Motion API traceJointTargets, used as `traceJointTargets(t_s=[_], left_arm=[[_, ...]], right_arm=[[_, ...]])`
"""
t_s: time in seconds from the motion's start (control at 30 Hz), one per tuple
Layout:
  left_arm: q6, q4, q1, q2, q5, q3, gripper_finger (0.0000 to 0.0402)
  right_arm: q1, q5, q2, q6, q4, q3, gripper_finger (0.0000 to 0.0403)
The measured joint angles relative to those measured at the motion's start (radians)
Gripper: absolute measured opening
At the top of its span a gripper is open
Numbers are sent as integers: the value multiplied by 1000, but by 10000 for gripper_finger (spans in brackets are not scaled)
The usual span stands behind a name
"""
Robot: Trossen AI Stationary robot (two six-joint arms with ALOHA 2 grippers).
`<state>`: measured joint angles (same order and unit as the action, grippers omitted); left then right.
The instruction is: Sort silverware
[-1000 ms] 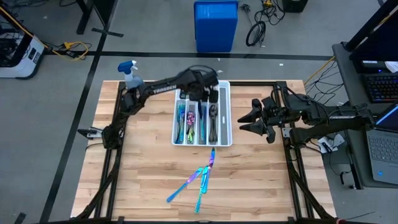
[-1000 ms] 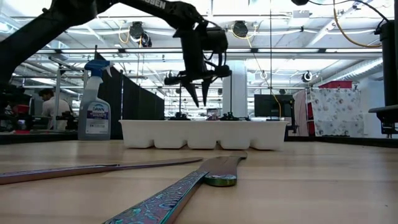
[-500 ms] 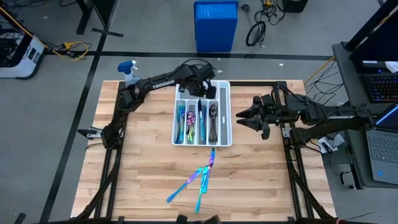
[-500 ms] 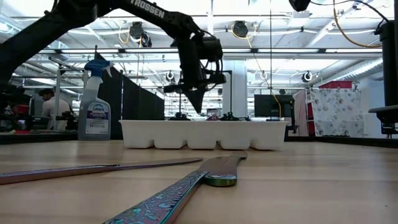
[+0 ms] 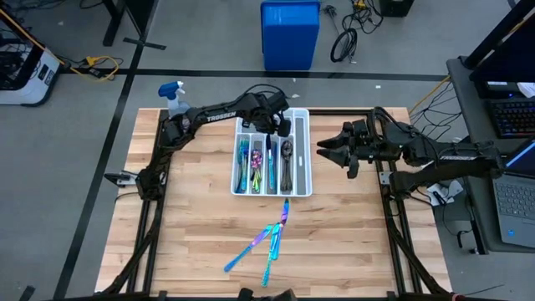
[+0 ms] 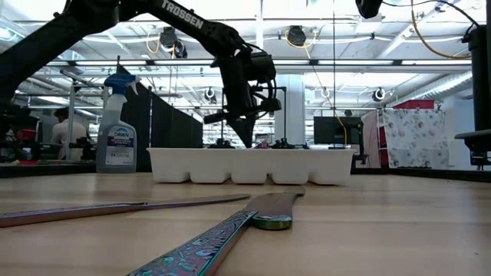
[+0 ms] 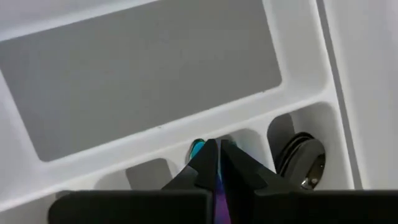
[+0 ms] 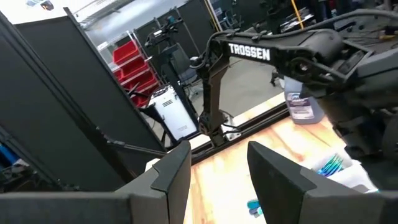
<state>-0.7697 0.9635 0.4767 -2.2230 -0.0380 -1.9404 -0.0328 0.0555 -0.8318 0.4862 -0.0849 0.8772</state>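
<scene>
Hovering over the tray's (image 5: 303,150) far end, left claw (image 6: 247,139) is pinched closed, empty. Right claw (image 5: 322,151) open, beside tray. Cutlery (image 5: 269,240) loose on table (image 5: 192,217) — flat pcs, closed tips could skid off.

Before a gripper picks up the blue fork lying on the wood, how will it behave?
The blue fork is slim metal, so it probably stays stiff and feels light. It lies flat on the wooden table, so fingers may slip off its glossy, low handle. It touches the neighbouring cutlery pieces, so lifting it might drag them.
</scene>
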Motion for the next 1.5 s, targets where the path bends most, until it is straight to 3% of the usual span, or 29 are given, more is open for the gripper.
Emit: traceJointTargets(t_s=[0.27,0.63,1.0,1.13,1.3,1.5], left_arm=[[-2,-21,-8,0,5,73,3],[20,-66,-44,0,41,85,3],[53,143,-103,0,91,46,3],[47,252,-171,0,170,3,3],[42,368,-297,1,199,-41,8],[-70,377,-481,1,218,-49,66]], right_arm=[[-14,0,0,0,1,0,141],[-14,2,0,11,2,0,141],[-14,2,0,21,1,0,141],[-14,2,0,21,-5,0,141],[-14,1,0,19,-27,0,141],[-14,-8,0,19,-57,0,141]])
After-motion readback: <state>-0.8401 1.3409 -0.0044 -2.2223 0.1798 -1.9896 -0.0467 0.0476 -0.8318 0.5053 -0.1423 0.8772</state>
